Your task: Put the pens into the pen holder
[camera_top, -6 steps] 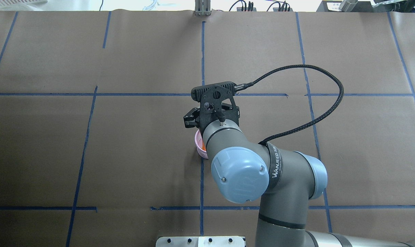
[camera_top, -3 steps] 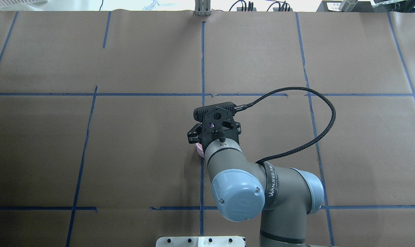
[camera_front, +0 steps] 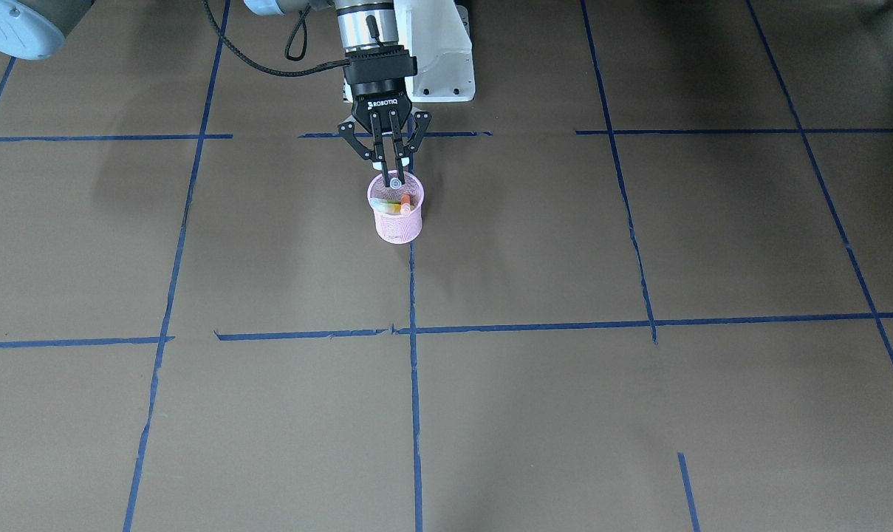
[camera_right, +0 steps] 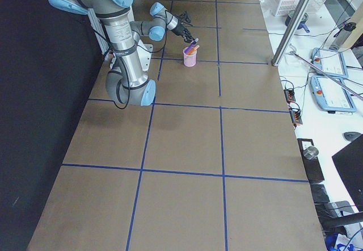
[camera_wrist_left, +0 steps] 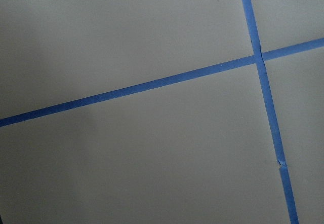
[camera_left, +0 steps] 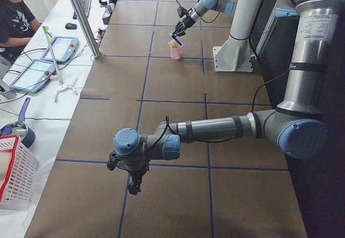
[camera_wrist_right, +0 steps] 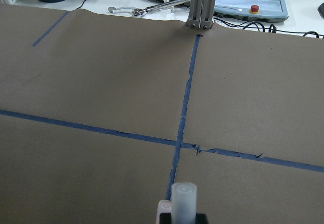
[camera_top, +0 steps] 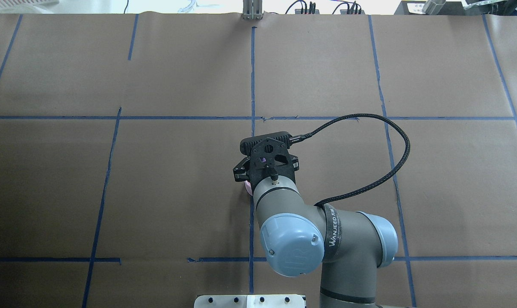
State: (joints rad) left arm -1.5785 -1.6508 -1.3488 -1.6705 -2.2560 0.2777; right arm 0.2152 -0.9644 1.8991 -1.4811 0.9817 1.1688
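The right gripper [camera_front: 394, 176] carries the white marking "ROBOTIQ" on its black body; a black strap [camera_top: 333, 219] on the right arm reads "WANJEED". The fingers stand close together, clamped on the slim purple pen [camera_right: 193, 47]. Its pale translucent cap end [camera_wrist_right: 183, 197] shows between them in the right wrist view. The pen hangs over the mouth of the small round pink wire-mesh pen holder [camera_front: 398, 224], its lower end apparently inside the rim. The holder stands upright on the brown paper-covered table [camera_front: 564, 406], on a blue tape line [camera_front: 414, 295]. Inside lean the orange pen [camera_front: 405, 201] and the green pen [camera_front: 384, 204]. The left gripper [camera_left: 133, 184] hangs above the table's left end — fully open.
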